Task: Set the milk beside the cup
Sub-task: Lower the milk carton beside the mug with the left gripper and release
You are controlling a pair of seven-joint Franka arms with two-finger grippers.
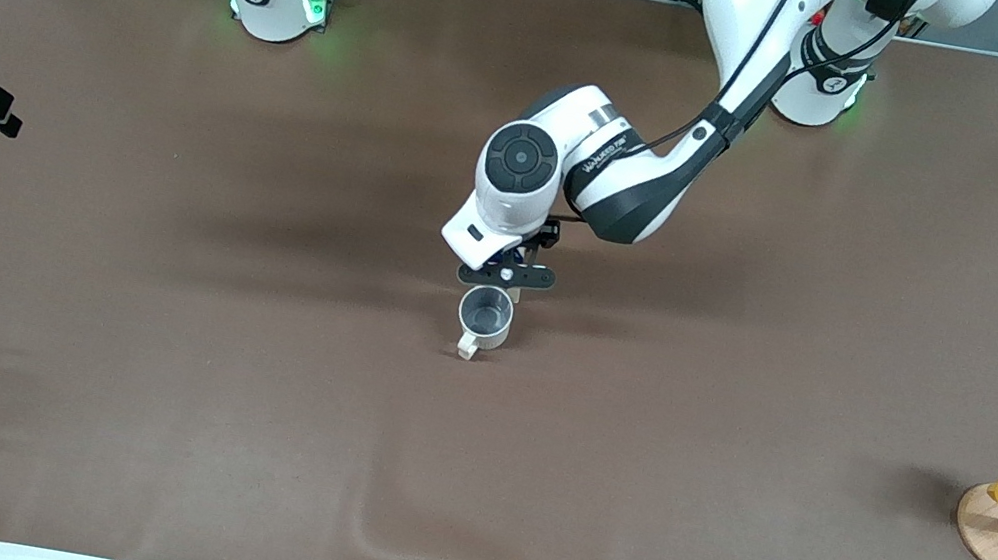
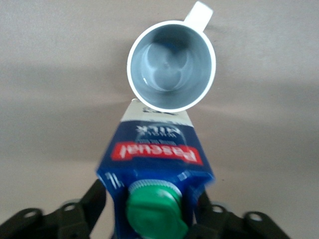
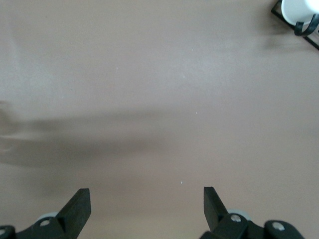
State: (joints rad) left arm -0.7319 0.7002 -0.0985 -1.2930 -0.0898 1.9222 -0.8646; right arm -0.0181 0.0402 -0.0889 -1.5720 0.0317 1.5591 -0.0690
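Brown cloth covers the whole table [image 1: 140, 362], and almost everything that matters sits at its middle. The left gripper [image 1: 507, 273] hangs just over the table there, its jaws opening around the milk [image 2: 152, 174], one finger on each side of the carton below the green cap. In the left wrist view the carton stands upright between the jaws with its bottom end right by the rim of the cup [image 2: 171, 65]; whether the two actually touch cannot be told. In the front view the cup [image 1: 486, 315] stands on the table just nearer the front camera than the gripper, its small handle turned toward that camera, away from the carton. So the milk lies directly beside the cup on the side toward the robots' bases, with its long axis vertical, and what remains is probably just the rest of the release already under way, with little room before the carton nudges the cup. The right gripper [image 3: 147, 209] waits over bare table toward the right arm's end, jaws wide apart and holding nothing.
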